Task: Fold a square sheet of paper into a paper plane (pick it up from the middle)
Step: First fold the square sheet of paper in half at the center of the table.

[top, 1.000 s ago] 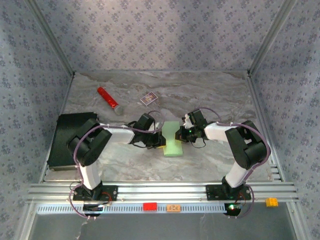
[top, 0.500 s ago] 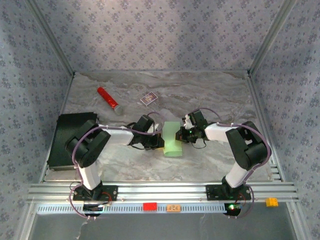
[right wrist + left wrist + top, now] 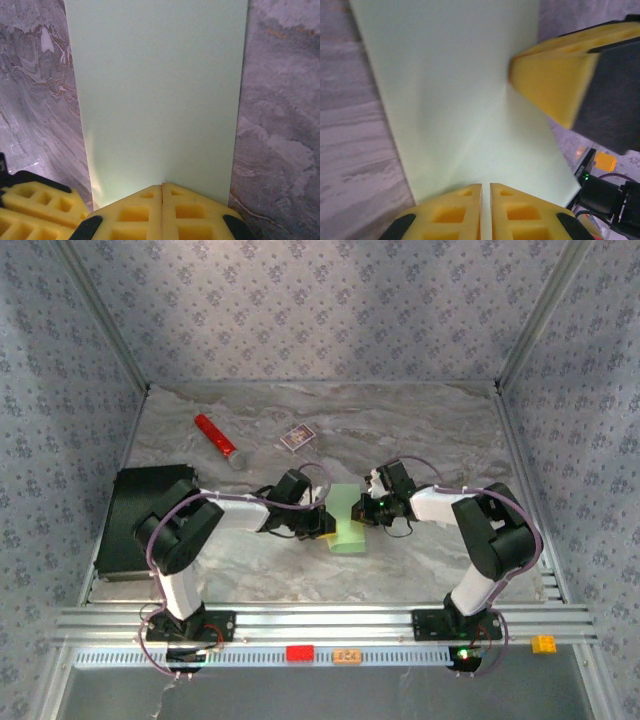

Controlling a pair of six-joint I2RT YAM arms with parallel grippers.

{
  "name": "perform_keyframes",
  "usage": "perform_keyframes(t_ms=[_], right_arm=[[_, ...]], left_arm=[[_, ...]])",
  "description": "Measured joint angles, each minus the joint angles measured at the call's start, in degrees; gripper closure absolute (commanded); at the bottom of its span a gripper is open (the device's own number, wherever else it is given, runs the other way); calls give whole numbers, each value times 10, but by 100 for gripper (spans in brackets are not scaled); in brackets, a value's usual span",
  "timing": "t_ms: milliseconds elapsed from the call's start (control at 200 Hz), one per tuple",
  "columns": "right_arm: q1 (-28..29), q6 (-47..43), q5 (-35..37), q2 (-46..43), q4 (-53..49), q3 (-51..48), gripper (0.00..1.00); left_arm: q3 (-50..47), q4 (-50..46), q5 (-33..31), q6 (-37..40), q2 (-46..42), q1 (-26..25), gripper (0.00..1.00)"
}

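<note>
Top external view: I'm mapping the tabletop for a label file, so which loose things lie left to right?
Black slab → red cylinder → purple-and-white card box → square sheet of paper.

The counter [image 3: 430, 430] has a grey marbled top.

Items lying directly on it:
- Red cylinder [image 3: 214, 435]: upper left of the frame, on its side, set diagonally.
- Small purple-and-white card box [image 3: 296, 437]: right of the cylinder and well apart from it.
- Flat black slab [image 3: 125, 520]: left edge of the frame, against the side wall.
- The square sheet of paper [image 3: 352, 535]: centre of the frame, pale green, folded to a narrow rectangle. In the right wrist view its far part lies flat on the marbled surface.
</note>
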Motion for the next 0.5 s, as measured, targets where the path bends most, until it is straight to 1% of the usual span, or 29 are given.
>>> perform_keyframes(t_ms=[325,500], right_arm=[[-1,0,-1,-1,2,-2,100],[-1,0,-1,-2,2,-3,100]], left_arm=[[-38,16,2,47,-12,-2,90],[-44,-17,-22,67,-35,-14,89]])
